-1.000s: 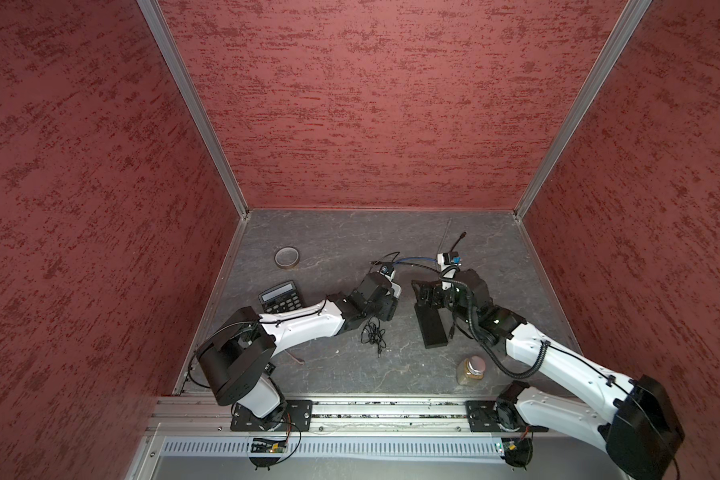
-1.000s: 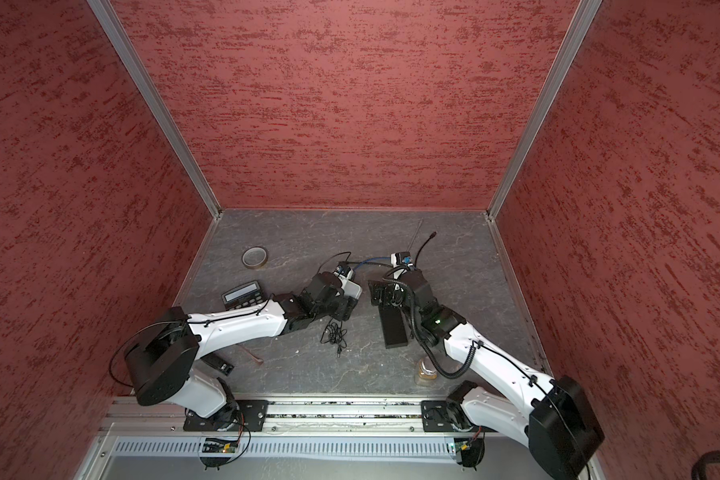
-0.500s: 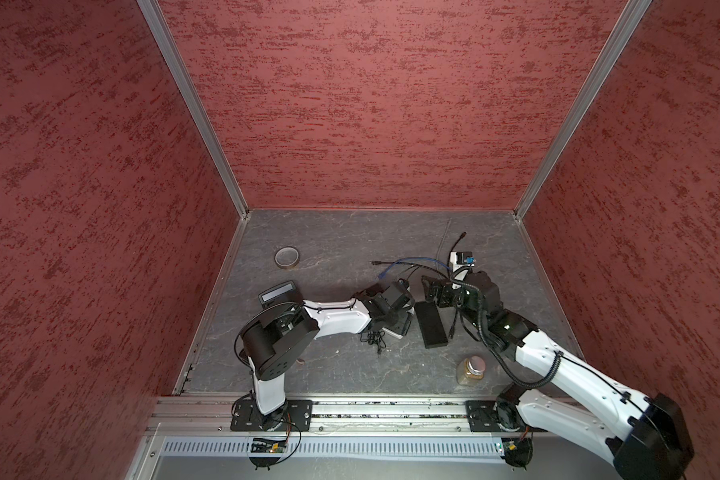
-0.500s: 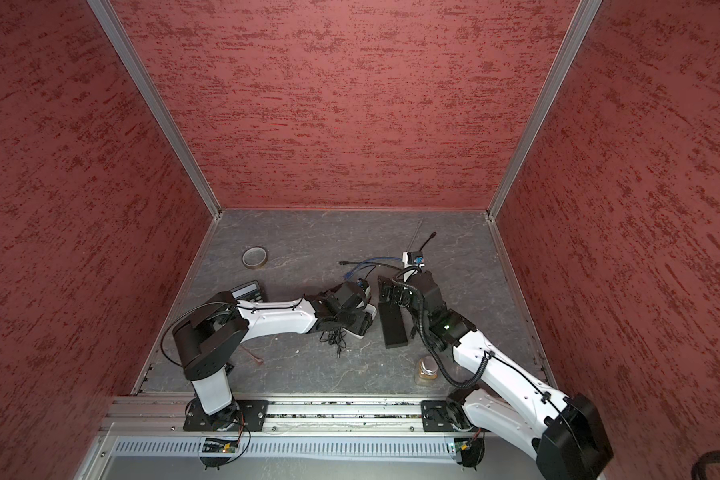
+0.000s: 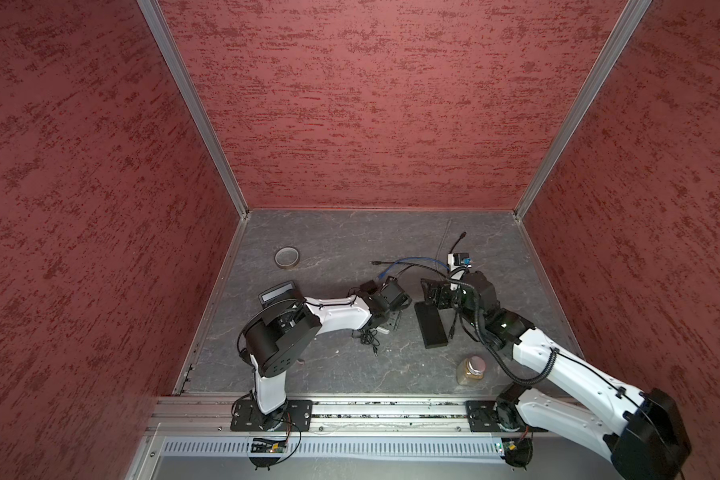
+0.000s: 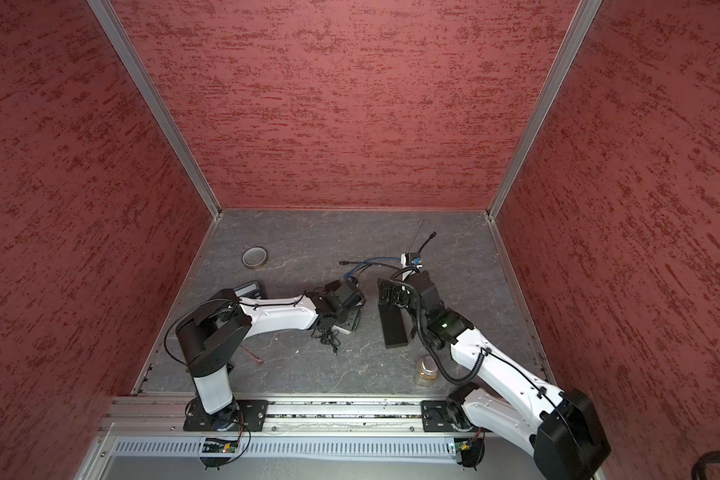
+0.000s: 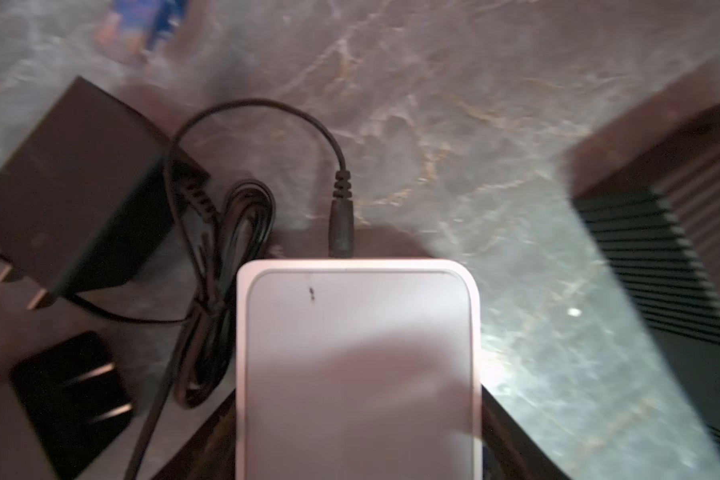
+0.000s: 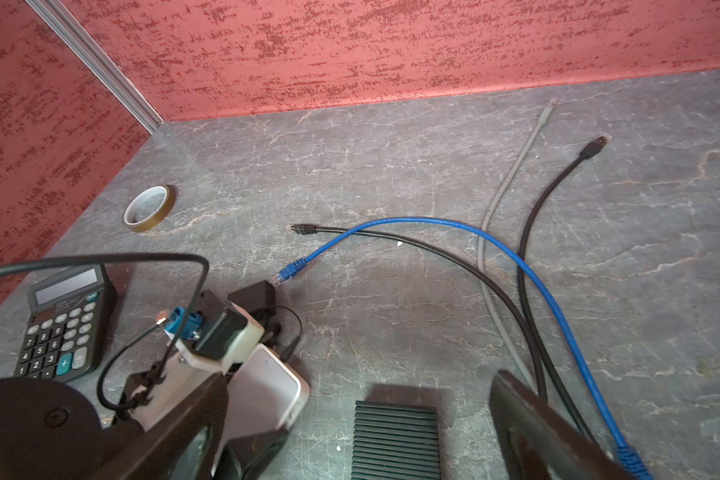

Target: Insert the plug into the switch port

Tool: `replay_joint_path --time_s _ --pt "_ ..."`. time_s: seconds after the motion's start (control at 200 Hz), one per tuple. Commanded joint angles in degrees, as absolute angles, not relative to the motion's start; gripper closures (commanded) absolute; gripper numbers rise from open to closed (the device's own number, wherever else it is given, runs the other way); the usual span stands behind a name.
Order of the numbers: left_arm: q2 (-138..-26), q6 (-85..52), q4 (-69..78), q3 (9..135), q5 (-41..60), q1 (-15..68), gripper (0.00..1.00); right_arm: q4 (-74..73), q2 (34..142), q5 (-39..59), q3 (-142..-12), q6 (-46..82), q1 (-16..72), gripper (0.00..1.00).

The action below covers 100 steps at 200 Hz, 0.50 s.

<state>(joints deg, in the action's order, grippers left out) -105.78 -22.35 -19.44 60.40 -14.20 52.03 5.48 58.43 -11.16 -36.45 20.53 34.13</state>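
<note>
Near the middle of the table point(image 5: 329, 241), the left gripper point(image 7: 357, 388) held the white switch point(image 7: 358, 332), its fingers point(image 7: 512, 432) narrowed against the two long sides. At the switch's far end a black barrel plug point(image 7: 341, 226) met the casing and looked to be in its socket, though whether it was fully seated could not be told; if it was, little remained beyond letting go. Just right of it the right gripper point(image 5: 432, 293) hovered, fingers point(image 8: 537, 424) spread wide and empty, over the far end of a black ribbed box point(image 5: 431, 328). A blue cable point(image 8: 296, 265) and a black cable point(image 8: 304, 228) lay loose farther back, their plugs in nothing. The power adapter point(image 7: 71, 195) and its bundled lead point(image 7: 225, 291) crowded the switch's left side, and the ribbed box hemmed its right; a calculator point(image 8: 65, 320), tape roll point(image 5: 287, 257) and jar point(image 5: 470, 370) sat well apart.
</note>
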Motion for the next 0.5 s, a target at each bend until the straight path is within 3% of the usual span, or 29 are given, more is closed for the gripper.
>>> replay_joint_path --time_s 0.0,0.271,0.496 --pt "-109.5 -19.5 -24.5 57.1 -18.3 50.8 0.57 5.0 59.3 -11.2 -37.3 20.4 33.7 0.01" --pt "-108.0 -9.3 -20.7 53.1 -23.4 49.4 0.56 6.1 61.6 -10.6 -38.0 20.6 33.3 0.01" --pt "-104.1 -6.3 -14.7 49.9 -19.3 46.3 0.53 8.8 64.3 -10.3 -40.2 20.8 32.2 0.01"
